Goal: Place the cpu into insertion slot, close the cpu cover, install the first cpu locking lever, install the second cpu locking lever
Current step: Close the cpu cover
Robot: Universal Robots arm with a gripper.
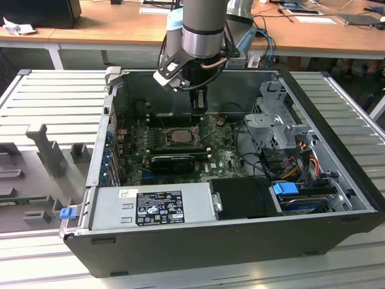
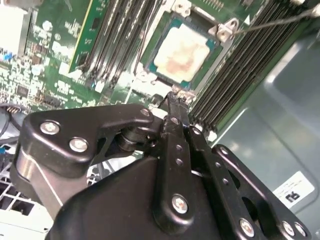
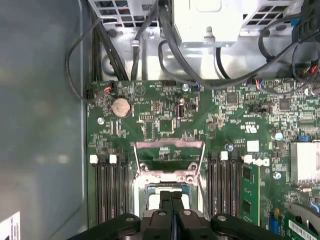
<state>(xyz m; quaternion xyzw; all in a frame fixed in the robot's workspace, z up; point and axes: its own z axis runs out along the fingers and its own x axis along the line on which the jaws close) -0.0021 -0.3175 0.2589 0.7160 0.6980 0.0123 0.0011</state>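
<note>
Upper centre of the exterior view, the end effector (image 1: 199, 108), closed tight on nothing, is hovering by the seated cpu (image 1: 180, 136), probably light, stiff, fragile, best held by its edges.

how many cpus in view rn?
1. The cpu sits in the insertion slot, right by the gripper tip. The gripper covers part of the motherboard, so another could be hidden.

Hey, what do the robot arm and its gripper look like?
The arm is a grey and silver cylinder with a pale blue joint cap. A black cable loops at its wrist. The gripper is black, with slim linkage fingers and silver screws.
</note>
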